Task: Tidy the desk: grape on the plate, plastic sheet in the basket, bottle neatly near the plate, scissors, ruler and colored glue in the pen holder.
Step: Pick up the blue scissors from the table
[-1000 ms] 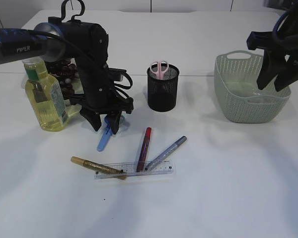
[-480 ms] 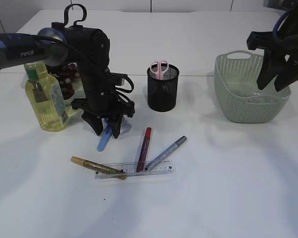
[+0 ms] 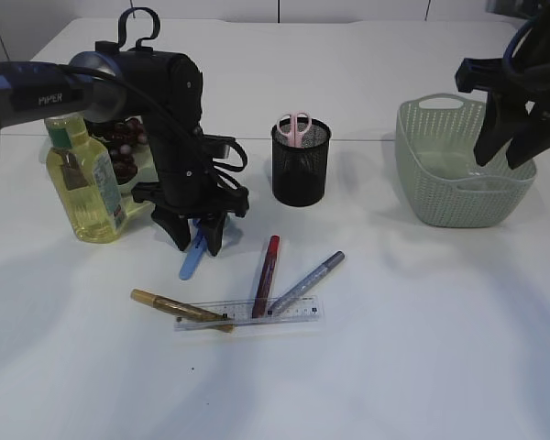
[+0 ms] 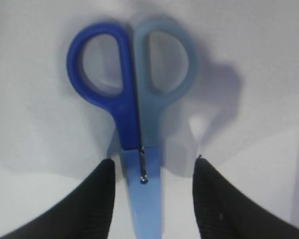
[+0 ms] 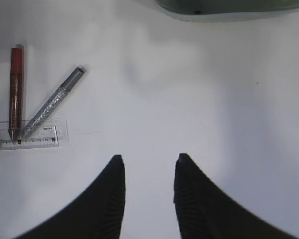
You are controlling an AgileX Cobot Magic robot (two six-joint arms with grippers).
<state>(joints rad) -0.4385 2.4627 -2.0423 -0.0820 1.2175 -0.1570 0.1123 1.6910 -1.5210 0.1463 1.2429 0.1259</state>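
The left gripper (image 3: 194, 234) straddles the blue scissors (image 4: 134, 119) with fingers apart, at seven o'clock from the pen holder (image 3: 301, 163), while the right gripper (image 5: 148, 172) hangs open and empty above the table.

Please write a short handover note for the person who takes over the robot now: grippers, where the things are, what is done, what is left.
Left gripper: open, fingers either side of the blue scissors flat on the table, not gripped yet.
Right gripper: open, empty, up beside the basket.
Done: pink scissors in the pen holder; grapes seemingly on the plate behind the bottle.
Left: blue scissors, ruler, and gold, red and silver glue pens into the holder. Whether the plastic sheet is in the basket cannot be told.
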